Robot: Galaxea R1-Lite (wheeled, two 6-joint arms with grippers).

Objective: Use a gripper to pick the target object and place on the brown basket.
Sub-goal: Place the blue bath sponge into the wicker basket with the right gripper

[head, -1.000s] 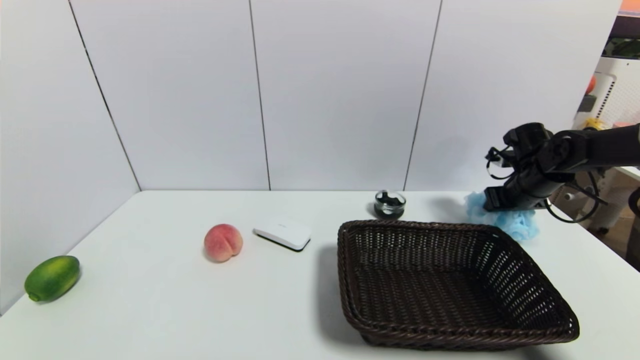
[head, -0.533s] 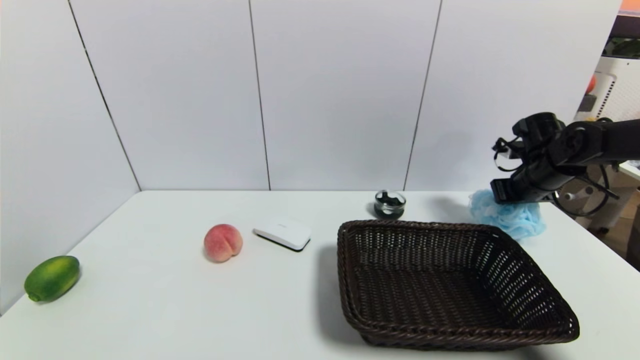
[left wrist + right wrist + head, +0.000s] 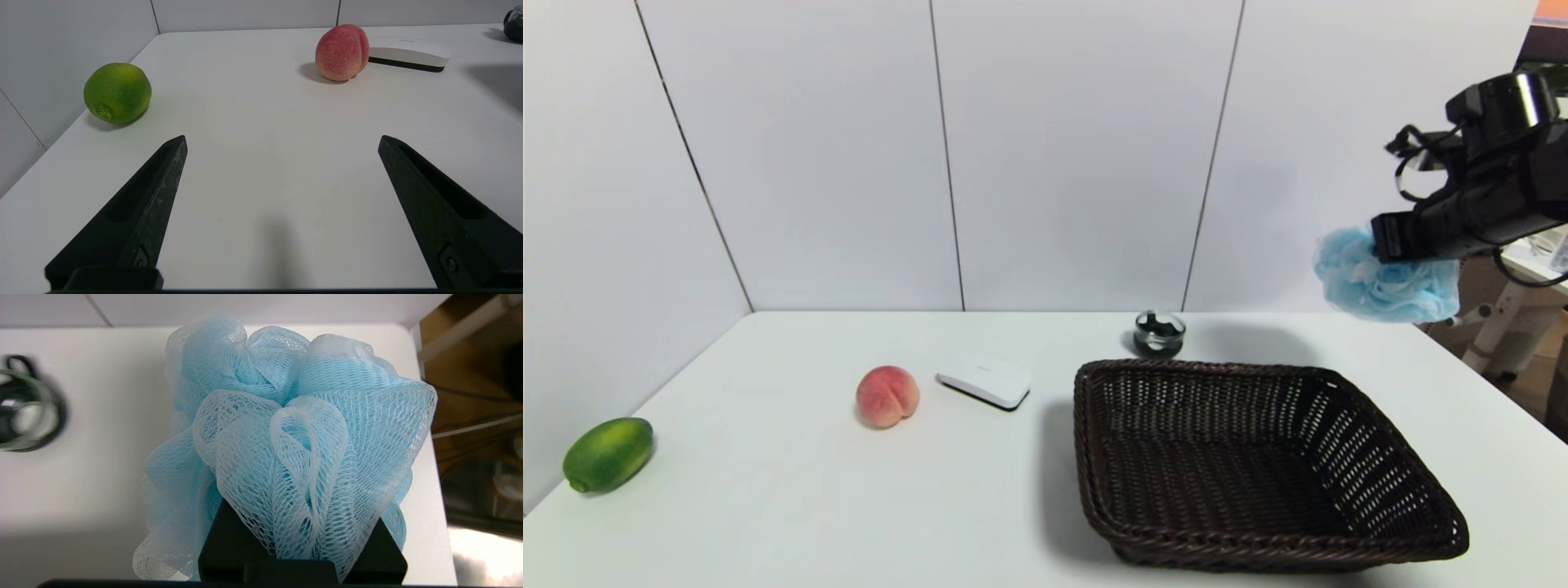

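My right gripper (image 3: pixel 1390 249) is shut on the light-blue mesh bath puff (image 3: pixel 1380 282) and holds it in the air at the far right, above the table's back right corner. In the right wrist view the puff (image 3: pixel 286 437) fills the space between the black fingers (image 3: pixel 229 535), which it mostly hides. The dark brown woven basket (image 3: pixel 1372 425) stands empty on the table, below and to the left of the puff. My left gripper (image 3: pixel 282 141) is open and empty, low over the table's front left part.
A pink peach (image 3: pixel 887 396), a white flat device (image 3: pixel 984 378) and a green fruit (image 3: pixel 608 453) lie on the table's left half. A small dark glass jar (image 3: pixel 1160 332) stands behind the basket. The table's right edge is just beyond the puff.
My right gripper has lifted the bath puff off the table, rising and shifting a little right. The basket and other things have not moved.
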